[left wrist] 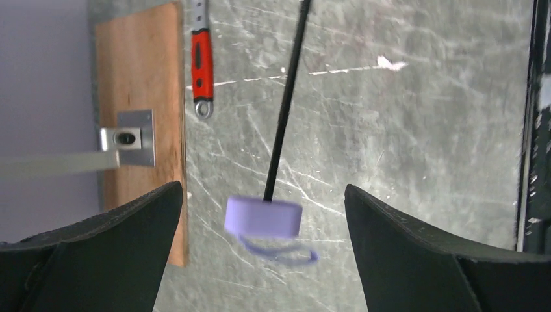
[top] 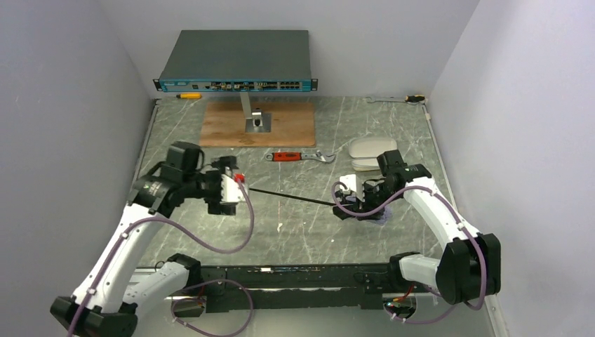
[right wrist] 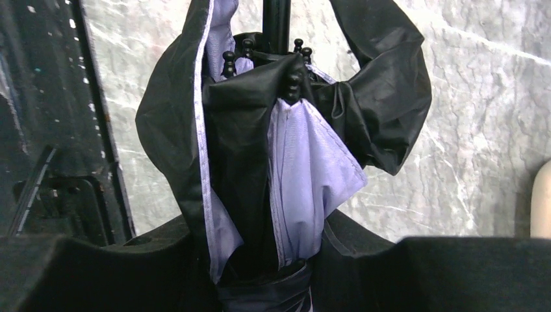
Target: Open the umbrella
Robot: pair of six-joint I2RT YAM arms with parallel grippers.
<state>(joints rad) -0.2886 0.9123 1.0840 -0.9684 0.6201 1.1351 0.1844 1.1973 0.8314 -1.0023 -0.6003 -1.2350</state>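
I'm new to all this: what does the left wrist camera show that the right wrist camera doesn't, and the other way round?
Only the left wrist view: the lilac handle, a little blurred, between the fingers of the wide-open left end effector and touching neither, plus a red-handled wrench and a wooden board. Only the right wrist view: the umbrella's folded canopy, black lining and lilac fabric, with its rib tips, gripped by the right end effector. Both: the thin black shaft and the marbled table.
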